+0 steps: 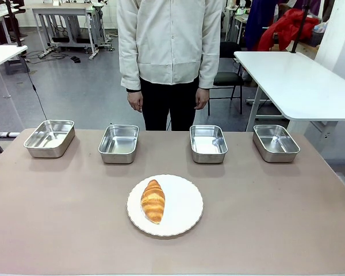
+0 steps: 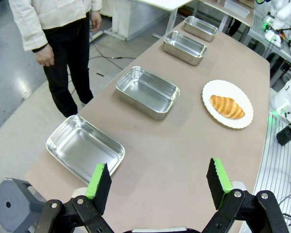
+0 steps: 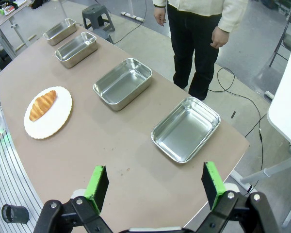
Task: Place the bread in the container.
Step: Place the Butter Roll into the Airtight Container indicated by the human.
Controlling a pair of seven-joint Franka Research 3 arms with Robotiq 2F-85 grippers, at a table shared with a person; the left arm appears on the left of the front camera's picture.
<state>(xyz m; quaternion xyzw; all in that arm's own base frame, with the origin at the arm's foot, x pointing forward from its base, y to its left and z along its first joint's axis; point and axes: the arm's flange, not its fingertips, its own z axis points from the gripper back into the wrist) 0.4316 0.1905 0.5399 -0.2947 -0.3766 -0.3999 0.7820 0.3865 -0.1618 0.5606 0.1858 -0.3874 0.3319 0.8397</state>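
Steel containers, front view: four alike in one row beyond the plate (image 1: 187,210), all empty, none touching it; outer-left container (image 1: 49,138), inner-left container (image 1: 118,143), inner-right container (image 1: 208,143), outer-right container (image 1: 276,142).
Bread, front view: bread (image 1: 153,200) lying on the left half of the plate, one end toward the row, outside every container.
Plate, front view: round, white, on the brown table (image 1: 57,224), opposite the gap between the two inner containers.
Person, front view: standing beyond the plate at the far table edge, a hand (image 1: 135,102) hanging at each side, well apart from the plate.
Left gripper, left wrist view: left gripper (image 2: 158,182) spread wide, pads (image 2: 99,182) green, nothing between them, holding nothing, well apart from the plate (image 2: 223,90).
Bread, left wrist view: bread (image 2: 227,107) lying across the middle of the plate.
Containers, left wrist view: inner-left container (image 2: 148,92) and inner-right container (image 2: 185,47) near the plate; outer-left container (image 2: 85,145) well apart from it, close to the pads.
Right gripper, right wrist view: right gripper (image 3: 155,184) also spread wide, empty, well apart from the plate (image 3: 53,121).
Bread, right wrist view: bread (image 3: 42,104) on the plate, not in any container.
Containers, right wrist view: outer-right container (image 3: 186,128) well apart from the plate; inner-right container (image 3: 122,83) and inner-left container (image 3: 76,48) near it.
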